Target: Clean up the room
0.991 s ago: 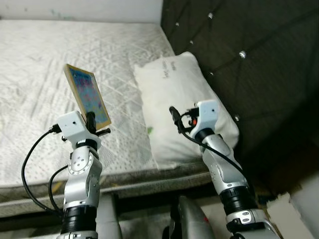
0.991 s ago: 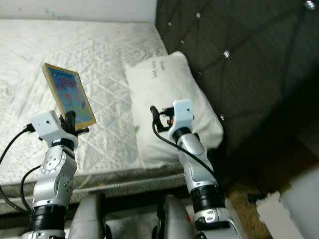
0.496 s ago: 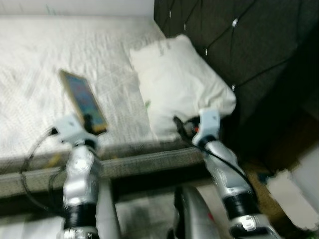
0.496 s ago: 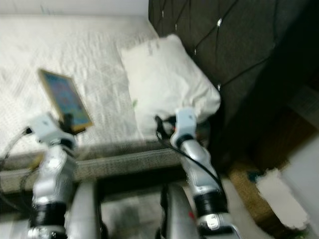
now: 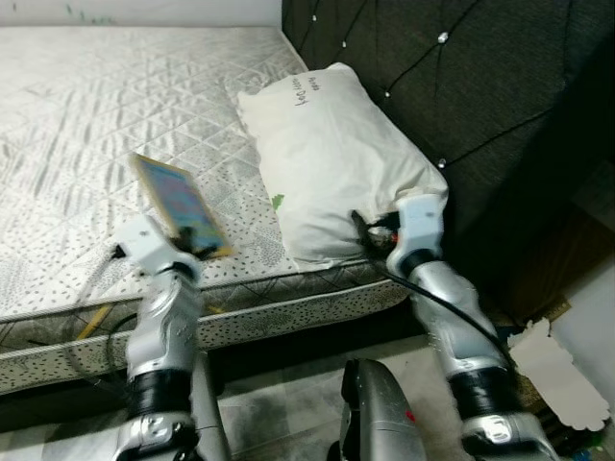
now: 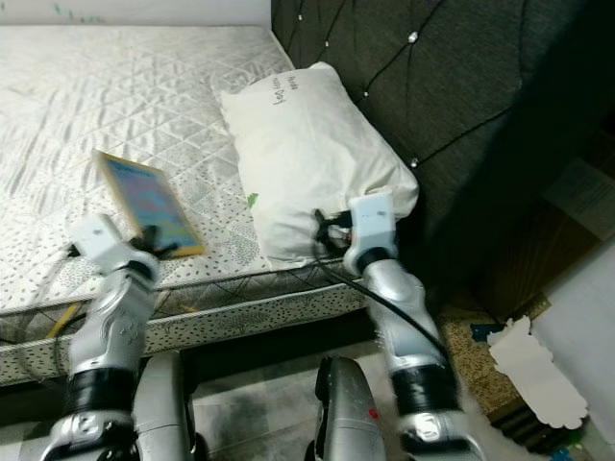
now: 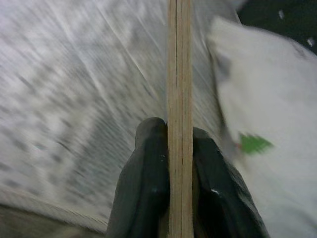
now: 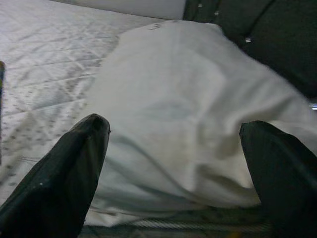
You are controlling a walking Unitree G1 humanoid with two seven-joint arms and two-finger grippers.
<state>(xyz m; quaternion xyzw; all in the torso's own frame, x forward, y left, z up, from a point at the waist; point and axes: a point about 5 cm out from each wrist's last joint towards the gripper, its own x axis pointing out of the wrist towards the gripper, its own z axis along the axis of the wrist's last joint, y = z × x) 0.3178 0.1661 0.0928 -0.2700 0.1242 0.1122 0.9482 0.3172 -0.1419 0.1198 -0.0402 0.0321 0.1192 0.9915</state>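
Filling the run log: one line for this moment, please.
left gripper: shut on board, over mattress | right gripper: open, facing pillow

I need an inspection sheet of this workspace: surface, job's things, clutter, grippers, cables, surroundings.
Surface: bare quilted mattress, no sheet.
Job's things: colourful flat board with a wooden edge, held tilted above the mattress edge; white pillow with handwriting, against the headboard.
Clutter: torn white cardboard on the floor; yellow object below the mattress edge, unclear.
Grippers: left gripper shut on the board's edge; right gripper open, facing the pillow.
Cables: black leads along the right arm.
Surroundings: dark tufted headboard.
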